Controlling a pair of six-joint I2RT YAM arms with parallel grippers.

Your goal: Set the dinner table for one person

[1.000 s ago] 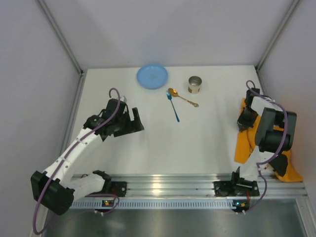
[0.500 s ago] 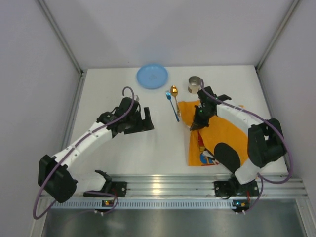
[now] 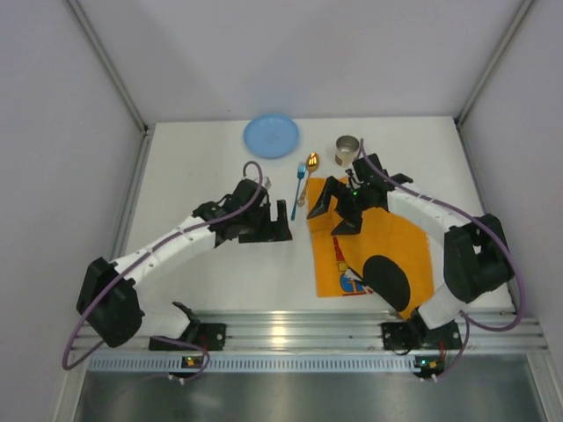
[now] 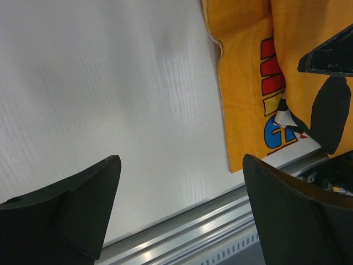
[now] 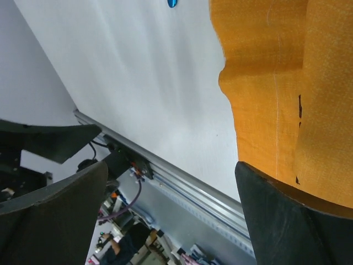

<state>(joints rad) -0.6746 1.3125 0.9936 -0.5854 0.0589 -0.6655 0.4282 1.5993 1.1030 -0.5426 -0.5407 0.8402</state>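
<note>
The white dinner table carries an orange cartoon placemat lying rumpled at centre right, slightly skewed. My right gripper hovers open over the mat's far left corner with nothing between its fingers. In the right wrist view the mat lies under the right finger. My left gripper is open and empty just left of the mat. The mat's left edge shows past its fingers. A blue fork and a gold spoon lie just beyond the mat.
A blue plate and a metal cup stand near the far edge. The aluminium rail runs along the near edge. Grey walls close both sides. The right arm's elbow hangs to the right of the mat.
The right arm dragged the placemat from the right edge to the table's middle, then opened and let it go. The left arm reached right toward the mat. Fork and spoon shifted.
</note>
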